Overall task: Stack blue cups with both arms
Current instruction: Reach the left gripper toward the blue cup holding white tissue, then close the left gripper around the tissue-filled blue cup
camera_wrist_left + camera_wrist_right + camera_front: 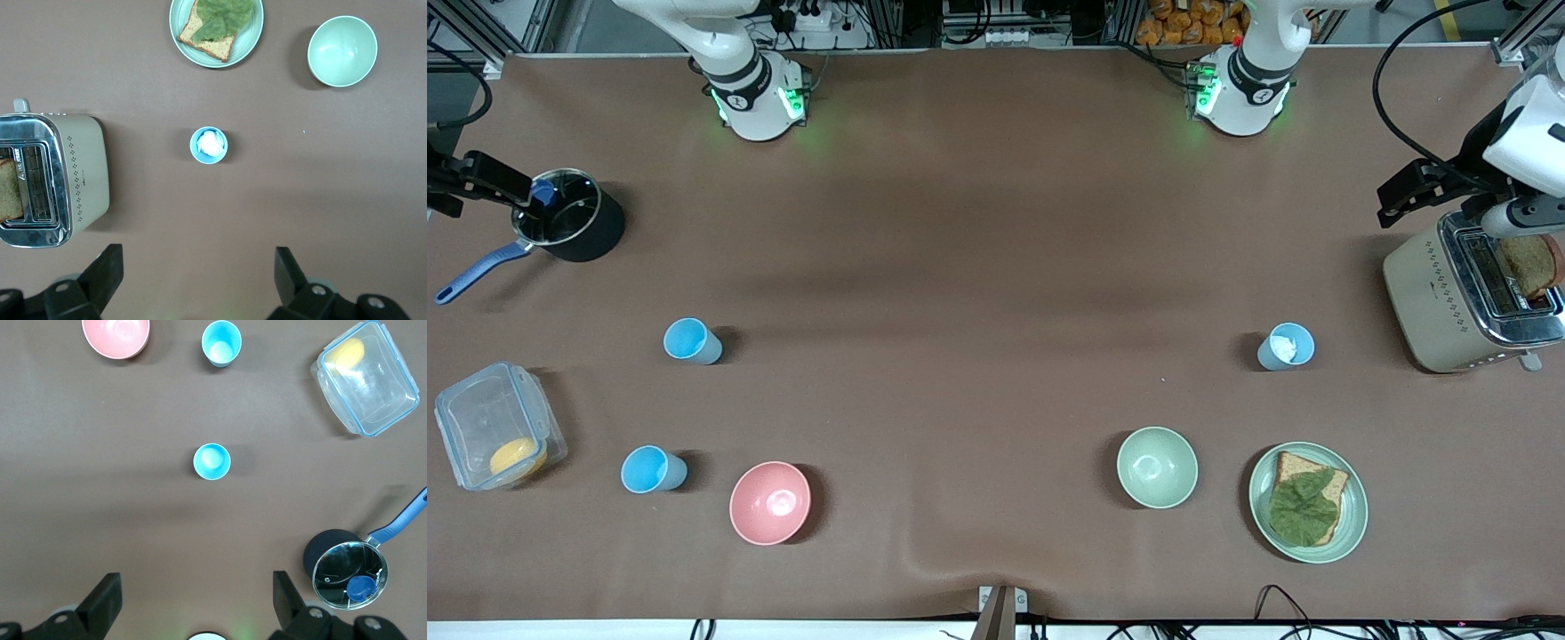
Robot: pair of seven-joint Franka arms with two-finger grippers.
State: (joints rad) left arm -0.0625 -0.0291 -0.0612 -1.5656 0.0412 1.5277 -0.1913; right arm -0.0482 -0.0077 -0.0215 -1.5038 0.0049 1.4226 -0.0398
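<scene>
- Looking from the front, we see three blue cups standing apart on the table; no writing reads anywhere.
- Left wrist: left gripper hangs spread wide over the table near one cup.
- Right wrist: right gripper likewise gapes empty.

Brown table, three blue cups, two bowls, plate, toaster, saucepan, container

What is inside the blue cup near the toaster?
The blue cup holds something small and white, maybe crumpled paper; what it is cannot be told. The white lump covers the bottom of the cup, so anything under it is hidden.
</scene>
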